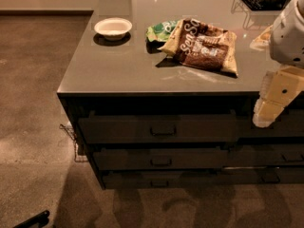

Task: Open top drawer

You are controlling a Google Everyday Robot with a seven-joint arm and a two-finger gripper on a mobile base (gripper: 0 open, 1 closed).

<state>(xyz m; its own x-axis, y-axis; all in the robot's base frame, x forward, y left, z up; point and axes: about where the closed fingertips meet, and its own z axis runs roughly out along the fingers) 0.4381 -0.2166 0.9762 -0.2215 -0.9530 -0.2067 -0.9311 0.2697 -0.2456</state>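
plainly, the top drawer [159, 127] lies left of and well below the end effector [270, 106], which hangs at the right edge of the frame, well above tabletop [123, 70] height. how far open it is i cannot tell. the drawer's long axis runs left-right. its dark front looks shut, with the small pull [163, 131] at centre.

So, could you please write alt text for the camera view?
The gripper hangs at the right edge, right of the top drawer, which looks shut. A white bowl and snack bags lie on the counter.
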